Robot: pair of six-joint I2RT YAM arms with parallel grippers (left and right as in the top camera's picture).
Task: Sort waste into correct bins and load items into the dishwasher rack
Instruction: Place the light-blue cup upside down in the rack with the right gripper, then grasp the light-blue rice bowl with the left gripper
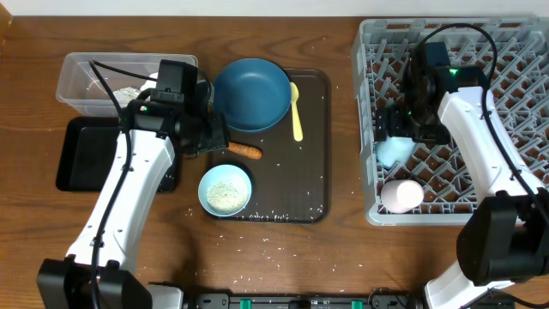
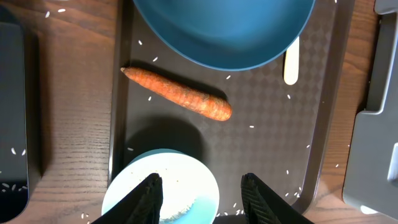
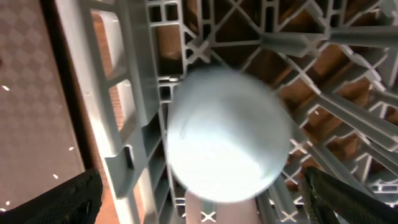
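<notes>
The left gripper (image 2: 202,186) has its two fingers spread apart and holds nothing. They hang over the far rim of the small light blue bowl (image 2: 160,198), which has rice in it. The carrot (image 2: 177,93) lies just ahead on the brown serving tray (image 2: 273,143), slanted, between this bowl and the large dark blue bowl (image 2: 224,31). I judge the carrot is the next thing to take. For that the jaws should turn across its length and close on the thick middle, low enough not to slip and without pushing the big bowl beside it. The yellow spoon (image 2: 291,62) lies apart and is no trouble. Loose rice grains (image 2: 251,126) are scattered on the tray. For the drop, the clear tub (image 1: 86,58) and the black tray (image 1: 81,159) wait at the left.

The right gripper (image 3: 202,196) is also open and empty. Below it a small light blue cup (image 3: 227,134) sits in the dishwasher rack (image 3: 124,124), near the pink cup (image 1: 401,196).
</notes>
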